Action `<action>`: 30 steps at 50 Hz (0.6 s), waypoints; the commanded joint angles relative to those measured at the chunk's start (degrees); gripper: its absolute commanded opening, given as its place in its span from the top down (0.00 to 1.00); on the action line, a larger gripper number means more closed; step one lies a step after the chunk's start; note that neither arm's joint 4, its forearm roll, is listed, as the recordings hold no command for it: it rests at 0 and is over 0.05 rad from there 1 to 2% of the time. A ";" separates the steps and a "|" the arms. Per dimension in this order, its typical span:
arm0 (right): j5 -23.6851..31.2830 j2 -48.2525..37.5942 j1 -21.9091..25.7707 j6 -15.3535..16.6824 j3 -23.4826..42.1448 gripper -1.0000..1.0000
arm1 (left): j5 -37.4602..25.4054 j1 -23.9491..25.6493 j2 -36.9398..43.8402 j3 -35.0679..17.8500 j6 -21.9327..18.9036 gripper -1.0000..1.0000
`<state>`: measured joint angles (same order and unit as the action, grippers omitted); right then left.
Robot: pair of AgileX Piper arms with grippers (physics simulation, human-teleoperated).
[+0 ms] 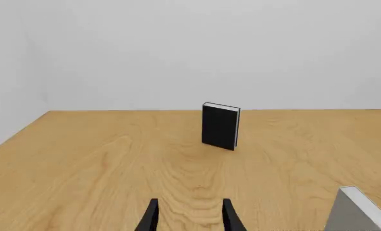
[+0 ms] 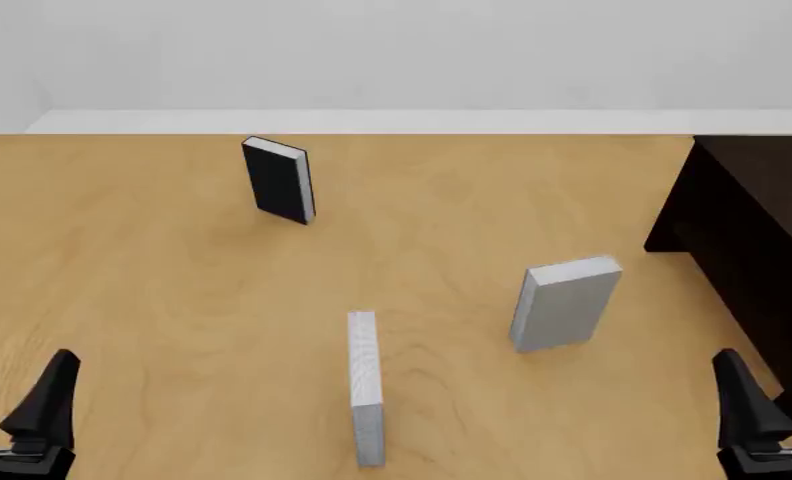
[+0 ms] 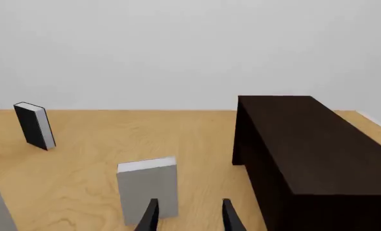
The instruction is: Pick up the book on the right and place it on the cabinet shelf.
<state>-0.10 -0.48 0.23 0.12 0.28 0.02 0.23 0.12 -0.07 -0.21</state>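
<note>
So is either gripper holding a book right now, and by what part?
Nothing is held. The left gripper and right gripper are both open, clear of the book.

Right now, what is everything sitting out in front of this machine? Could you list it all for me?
grey book on the right: one, pale silver-grey with white page edges, standing upright on the table, right of centre, nearest the cabinet.
narrow grey book: one, pale grey, standing upright near the front middle, seen edge-on.
black book: one, black cover with white pages, standing upright at the far left of centre.
cabinet: one, very dark brown, at the table's right side; its shelf is not visible from these views.
table: one, light wood grain, carrying the books.
left gripper: one, black, open, low at the near left, holding nothing.
right gripper: one, black, open, low at the near right, holding nothing.
</note>
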 commanded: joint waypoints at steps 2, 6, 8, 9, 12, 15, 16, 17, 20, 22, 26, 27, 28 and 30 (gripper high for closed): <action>1.90 -0.60 1.14 2.42 4.28 0.00 | 0.34 0.32 0.18 -0.19 -0.91 0.00; 2.76 -2.69 1.42 3.87 7.90 0.00 | 0.51 0.54 0.15 -0.30 -1.01 0.00; 2.63 -4.54 2.13 6.10 9.53 0.00 | 0.52 0.71 0.17 -0.34 -1.29 0.00; 2.77 -5.32 2.48 7.28 10.60 0.00 | 0.49 0.75 0.21 -0.49 -1.17 0.00; 3.45 -8.09 3.77 9.98 14.38 0.00 | 0.50 0.28 0.45 -1.10 -0.05 0.00; 4.05 -10.29 4.49 11.91 16.99 0.00 | 0.42 0.87 0.45 -0.93 -1.00 0.00; 4.40 -10.93 4.98 12.55 18.06 0.00 | 0.42 0.94 0.38 -0.82 -1.15 0.00; 4.61 -11.69 5.13 13.47 18.73 0.00 | 0.45 1.02 0.38 -0.70 -1.12 0.00; 5.73 -13.45 5.46 15.75 21.53 0.00 | 0.73 0.90 0.92 -0.38 -0.82 0.00; 6.62 -14.67 6.19 17.79 23.63 0.00 | 0.88 0.91 1.43 -0.16 -0.57 0.00; 8.19 -17.66 7.56 21.33 27.13 0.00 | 1.06 0.91 1.83 -0.12 -0.52 0.00; 8.70 -18.42 7.92 22.20 28.24 0.00 | 1.09 1.11 1.93 -0.10 -0.60 0.00; 9.00 -18.92 7.84 23.17 28.92 0.00 | 1.10 1.13 1.96 -0.12 -0.60 0.00; 10.11 -20.46 8.16 24.93 31.13 0.00 | 1.07 1.40 2.05 -0.10 -0.43 0.00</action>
<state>6.46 -14.58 6.16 17.20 22.59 0.82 1.13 1.39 -0.36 -0.77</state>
